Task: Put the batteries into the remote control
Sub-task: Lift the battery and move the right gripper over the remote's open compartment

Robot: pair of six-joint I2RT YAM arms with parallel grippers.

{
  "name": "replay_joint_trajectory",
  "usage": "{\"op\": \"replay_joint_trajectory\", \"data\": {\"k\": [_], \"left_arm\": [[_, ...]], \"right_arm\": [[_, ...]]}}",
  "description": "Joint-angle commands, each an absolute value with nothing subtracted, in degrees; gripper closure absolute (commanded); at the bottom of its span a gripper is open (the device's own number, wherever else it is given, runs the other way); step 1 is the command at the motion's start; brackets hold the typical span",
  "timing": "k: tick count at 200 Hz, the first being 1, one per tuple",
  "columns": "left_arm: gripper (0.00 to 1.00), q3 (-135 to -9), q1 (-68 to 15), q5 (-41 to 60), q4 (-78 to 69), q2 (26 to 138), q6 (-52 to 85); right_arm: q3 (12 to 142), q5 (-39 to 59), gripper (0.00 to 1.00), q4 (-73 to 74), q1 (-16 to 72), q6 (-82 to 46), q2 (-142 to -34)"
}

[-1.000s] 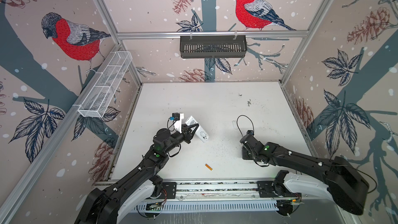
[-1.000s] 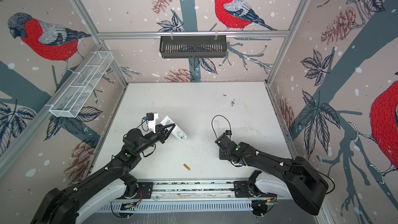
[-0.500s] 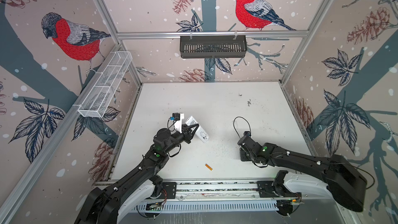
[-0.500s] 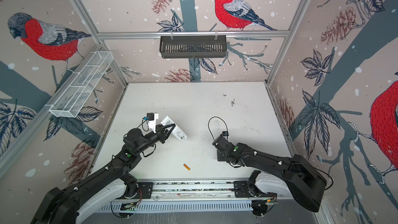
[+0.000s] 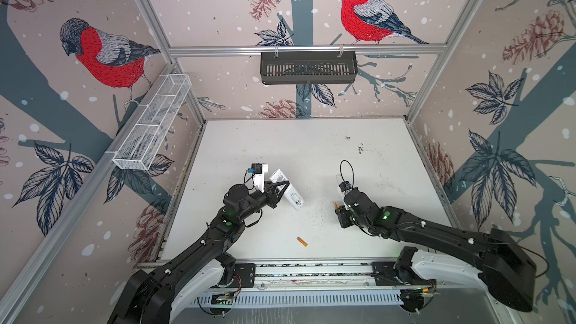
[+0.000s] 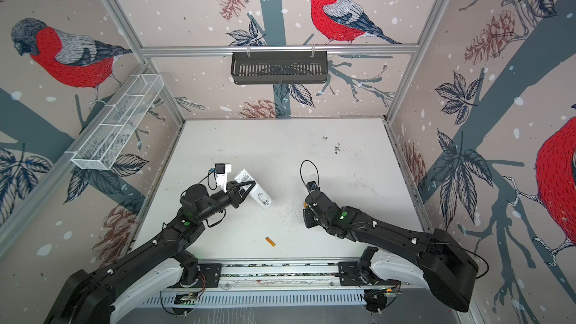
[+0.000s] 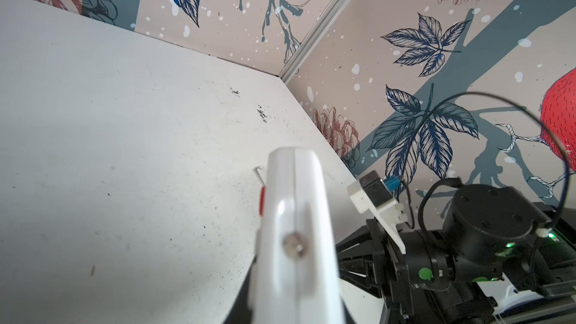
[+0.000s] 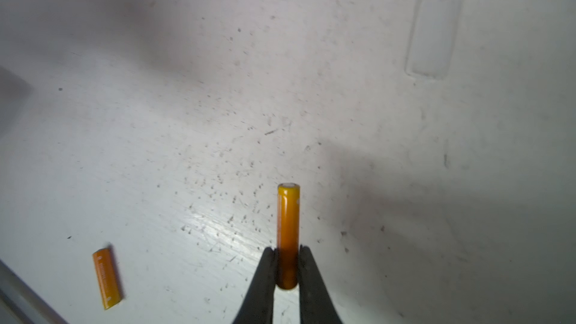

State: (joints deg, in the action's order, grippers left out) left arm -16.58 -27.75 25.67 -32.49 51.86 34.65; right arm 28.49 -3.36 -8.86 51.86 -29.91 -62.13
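Between the nearly closed tips of my right tool sits one end of a smooth orange-gold cylindrical battery, long axis projecting beyond them. The slim white plastic remote control lies to its left, clamped in my closed left tool. The second battery rests on the desk.

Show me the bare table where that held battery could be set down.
Widest bare stretch: the far table between the back wall and the remote control. Also bare: along the right wall. Crowded: the near middle, around the held battery and loose battery.
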Motion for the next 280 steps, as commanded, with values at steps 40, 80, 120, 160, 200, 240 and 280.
{"op": "replay_joint_trajectory", "data": {"k": [40, 80, 120, 160, 200, 240, 280], "left_arm": [[1.00, -18.20, -27.35, 31.76, -34.16, 55.54, 37.92], [1.00, -18.10, -26.55, 34.21, -36.01, 57.27, 39.98], [1.00, -17.23, -25.27, 35.25, -38.57, 58.18, 41.63], [1.00, -16.88, -24.52, 35.85, -39.57, 58.60, 42.45], [1.00, -16.77, -23.82, 36.02, -39.90, 60.13, 43.22], [1.00, -16.77, -22.42, 37.00, -40.59, 61.34, 44.54], [1.00, -16.60, -20.76, 37.43, -40.66, 62.37, 46.13]], "right_arm": [[31.84, 6.15, 0.84, 3.07, 54.92, -18.61, -60.18], [34.93, 8.08, 0.83, 5.10, 58.28, -16.95, -62.48], [38.52, 7.57, 0.83, 4.09, 61.45, -16.96, -67.75], [40.96, 4.08, 0.83, 2.43, 62.37, -19.72, -71.54], [43.09, 1.34, 0.83, -0.72, 62.37, -20.58, -74.30], [46.06, 0.54, 0.83, -4.53, 62.33, -20.76, -77.06], [48.39, 0.32, 0.83, -7.52, 62.37, -22.04, -79.70]]}}
